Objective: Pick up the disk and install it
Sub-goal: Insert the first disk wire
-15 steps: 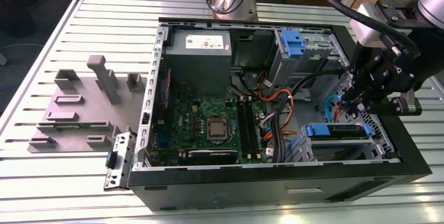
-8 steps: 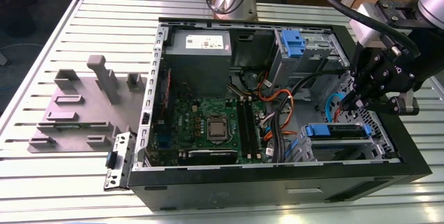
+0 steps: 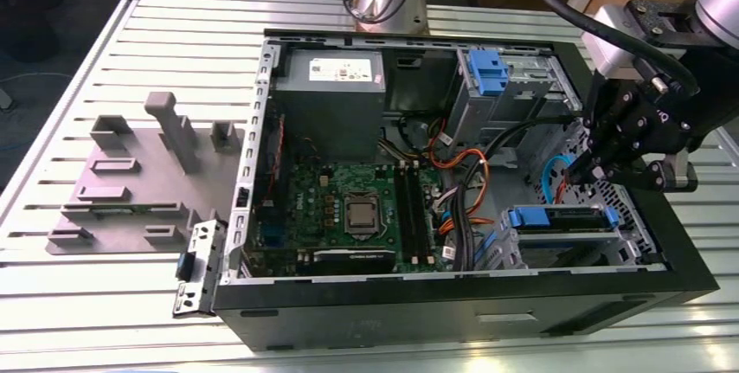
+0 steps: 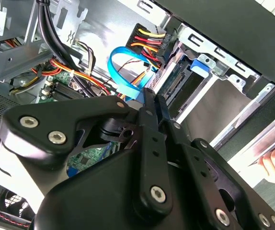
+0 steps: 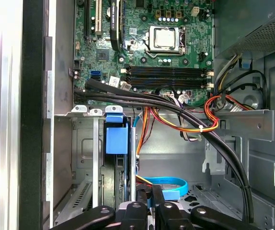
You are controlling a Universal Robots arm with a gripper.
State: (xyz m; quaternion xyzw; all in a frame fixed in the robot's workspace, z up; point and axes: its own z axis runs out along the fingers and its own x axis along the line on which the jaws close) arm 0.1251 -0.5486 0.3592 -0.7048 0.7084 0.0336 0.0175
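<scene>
Black linkage fingers of the gripper (image 5: 147,211) meet together, holding nothing, directly above the drive cage (image 3: 566,239). Beyond them the disk (image 5: 117,141) stands on edge in that cage, its blue carrier tab uppermost. It looks stiff, fairly heavy and shock-sensitive; the plastic carrier edges seem the safest hold. Farther past the cage lies the motherboard (image 5: 147,48).

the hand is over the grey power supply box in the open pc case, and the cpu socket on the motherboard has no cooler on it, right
Not quite. In the exterior view the hand is over the drive bays at that view's right end of the case, well apart from the power supply box. The cpu socket indeed has no cooler on it.
</scene>
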